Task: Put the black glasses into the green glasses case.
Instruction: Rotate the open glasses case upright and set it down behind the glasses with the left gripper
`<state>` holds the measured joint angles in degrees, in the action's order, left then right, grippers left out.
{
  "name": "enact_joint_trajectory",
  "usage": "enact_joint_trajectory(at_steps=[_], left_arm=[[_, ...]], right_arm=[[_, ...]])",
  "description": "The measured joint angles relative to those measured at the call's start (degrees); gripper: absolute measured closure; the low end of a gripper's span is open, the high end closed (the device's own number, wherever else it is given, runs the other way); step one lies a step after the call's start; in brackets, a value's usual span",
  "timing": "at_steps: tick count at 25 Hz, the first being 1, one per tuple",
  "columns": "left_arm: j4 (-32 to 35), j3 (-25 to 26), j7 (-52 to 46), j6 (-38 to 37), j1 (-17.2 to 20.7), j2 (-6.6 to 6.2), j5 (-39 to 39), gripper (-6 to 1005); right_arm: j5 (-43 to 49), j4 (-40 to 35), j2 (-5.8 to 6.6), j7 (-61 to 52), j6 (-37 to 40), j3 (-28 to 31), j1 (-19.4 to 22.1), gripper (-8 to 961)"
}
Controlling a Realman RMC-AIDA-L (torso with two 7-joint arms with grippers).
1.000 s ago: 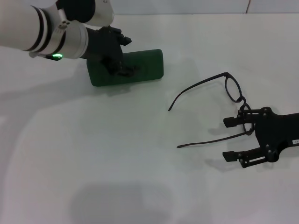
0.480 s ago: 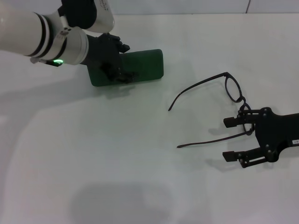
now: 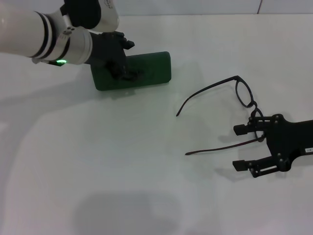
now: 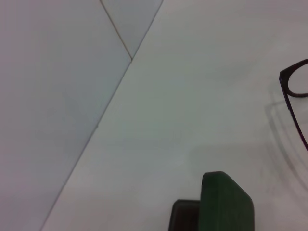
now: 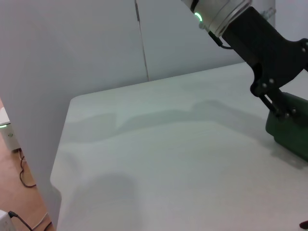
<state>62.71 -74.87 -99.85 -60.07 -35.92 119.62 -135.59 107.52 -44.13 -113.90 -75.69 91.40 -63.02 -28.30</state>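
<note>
The green glasses case point(image 3: 151, 68) lies shut on the white table at the back left. My left gripper point(image 3: 122, 72) rests on its lid near the left end; the case also shows in the left wrist view point(image 4: 226, 202) and the right wrist view point(image 5: 288, 132). The black glasses point(image 3: 243, 93) lie open on the table at the right, temple arms pointing left. My right gripper point(image 3: 238, 147) is open above the table, and the nearer temple arm shows below, between its fingers, untouched. One lens rim shows in the left wrist view point(image 4: 288, 89).
The white table point(image 3: 122, 161) is bare in front and in the middle. Its back edge meets a grey wall point(image 4: 57, 72). The right wrist view shows the table's far corner point(image 5: 72, 101) and the floor beyond.
My left gripper has shifted slightly back and to the left on the case lid. The case, the glasses and my right gripper have not moved.
</note>
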Motion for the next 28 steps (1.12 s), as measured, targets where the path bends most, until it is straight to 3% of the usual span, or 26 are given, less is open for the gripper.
enact_joint_trajectory(at_steps=[28], left_arm=[[-0.66, -0.35, 0.31, -3.54, 2.70, 0.08, 3.27, 280]], right_arm=[[0.05, 0.37, 0.00, -0.07, -0.09, 0.27, -0.25, 96]])
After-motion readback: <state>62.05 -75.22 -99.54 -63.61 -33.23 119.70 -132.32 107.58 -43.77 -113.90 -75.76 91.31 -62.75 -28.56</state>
